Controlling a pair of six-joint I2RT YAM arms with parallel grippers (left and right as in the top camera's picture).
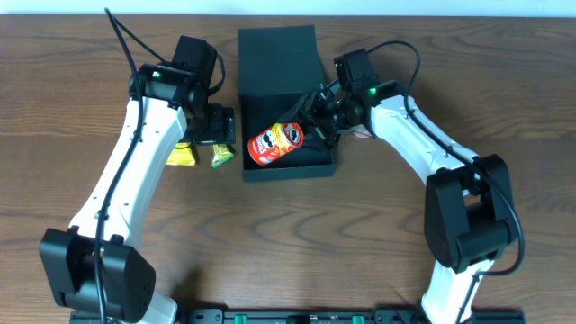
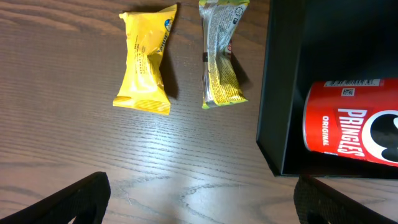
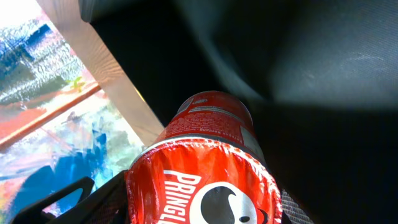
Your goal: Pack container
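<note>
Yellow and greenish snack packets (image 2: 142,59) beside dark square cardboard container (image 2: 277,87); left jaws released; right jaws grasp red cylindrical can (image 1: 276,142) inside.

Left end effector (image 1: 219,128) gapes wide; right end effector (image 1: 304,124) grips, half-closed.

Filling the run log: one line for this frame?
right gripper: shut on can, inside box | left gripper: open, over table | yellow packet, green packet: on table beside box

Wooden table (image 1: 297,252) bears the container (image 1: 277,56), yellow packet (image 2: 146,59) and greenish packet (image 2: 221,59).
</note>
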